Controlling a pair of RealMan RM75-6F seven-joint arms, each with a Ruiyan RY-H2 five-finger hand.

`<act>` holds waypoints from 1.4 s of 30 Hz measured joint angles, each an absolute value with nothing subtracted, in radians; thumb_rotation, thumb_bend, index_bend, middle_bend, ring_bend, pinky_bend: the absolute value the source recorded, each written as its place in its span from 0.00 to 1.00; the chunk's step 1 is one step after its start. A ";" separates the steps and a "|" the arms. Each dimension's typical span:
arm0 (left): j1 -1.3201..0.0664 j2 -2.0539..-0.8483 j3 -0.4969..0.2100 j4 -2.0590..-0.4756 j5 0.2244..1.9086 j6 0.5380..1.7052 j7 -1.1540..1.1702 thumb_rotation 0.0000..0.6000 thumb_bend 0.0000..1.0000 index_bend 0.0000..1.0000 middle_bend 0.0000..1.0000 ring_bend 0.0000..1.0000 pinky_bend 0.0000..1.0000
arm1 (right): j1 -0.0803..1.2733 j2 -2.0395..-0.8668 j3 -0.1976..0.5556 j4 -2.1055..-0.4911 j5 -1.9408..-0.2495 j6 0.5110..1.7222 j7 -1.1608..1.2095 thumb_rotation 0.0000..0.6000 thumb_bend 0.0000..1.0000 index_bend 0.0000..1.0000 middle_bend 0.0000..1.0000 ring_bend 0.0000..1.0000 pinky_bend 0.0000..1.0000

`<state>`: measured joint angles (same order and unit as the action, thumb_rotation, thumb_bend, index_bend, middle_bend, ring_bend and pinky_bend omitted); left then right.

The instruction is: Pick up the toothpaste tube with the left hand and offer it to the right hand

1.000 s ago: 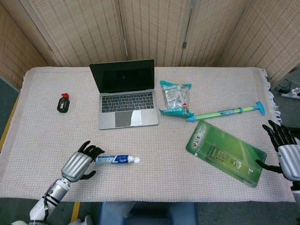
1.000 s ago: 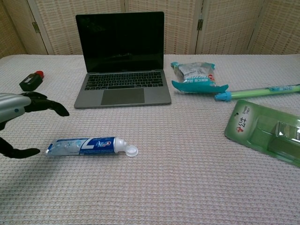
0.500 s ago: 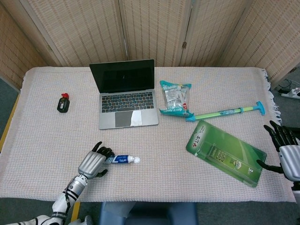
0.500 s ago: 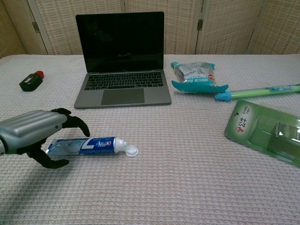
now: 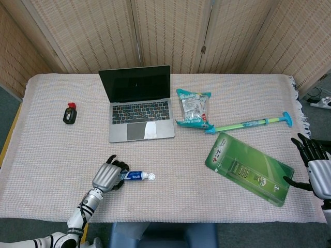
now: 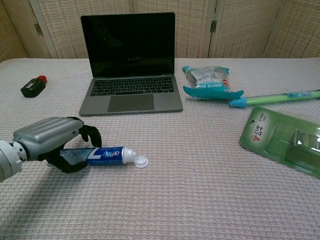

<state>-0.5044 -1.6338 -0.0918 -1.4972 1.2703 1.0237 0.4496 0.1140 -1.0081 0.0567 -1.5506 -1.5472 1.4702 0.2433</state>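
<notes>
The white and blue toothpaste tube (image 5: 134,176) (image 6: 109,155) lies on the cloth near the front left, its open flip cap pointing right. My left hand (image 5: 107,177) (image 6: 50,139) covers the tube's tail end, fingers curled over it and thumb beneath, gripping it while it still rests on the table. My right hand (image 5: 315,166) shows only in the head view, at the far right edge. Its fingers are spread and it holds nothing, just beside the green package.
An open laptop (image 5: 139,103) (image 6: 130,65) stands behind the tube. A teal snack bag (image 5: 194,108) (image 6: 207,80), a green and blue stick (image 5: 248,124) (image 6: 275,97) and a green blister package (image 5: 248,168) (image 6: 282,140) lie to the right. A small black bottle (image 5: 70,114) (image 6: 32,86) sits far left.
My left hand slid right over the tube's tail and its fingers closed around it. The tube and the right hand have stayed where they were.
</notes>
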 measured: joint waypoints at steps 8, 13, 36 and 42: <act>-0.506 -1.625 -0.076 -1.477 1.263 1.029 0.437 1.00 0.43 0.42 0.41 0.35 0.20 | 0.115 -1.004 0.058 -1.564 -1.546 1.466 0.229 1.00 0.10 0.00 0.00 0.00 0.00; -0.505 -1.622 -0.071 -1.454 1.270 1.035 0.411 1.00 0.45 0.52 0.51 0.45 0.35 | 0.115 -1.002 0.059 -1.575 -1.547 1.468 0.219 1.00 0.10 0.00 0.00 0.00 0.00; -0.565 -1.517 -0.069 -1.500 1.640 1.228 -0.116 1.00 0.56 0.79 0.83 0.76 0.82 | 0.268 -0.952 0.092 -1.744 -1.733 1.410 0.183 1.00 0.11 0.00 0.00 0.00 0.00; -0.606 -1.478 -0.082 -1.653 1.682 1.228 -0.127 1.00 0.58 0.80 0.83 0.77 0.82 | 0.380 -0.984 0.125 -1.805 -1.755 1.308 0.173 1.00 0.10 0.00 0.00 0.00 0.00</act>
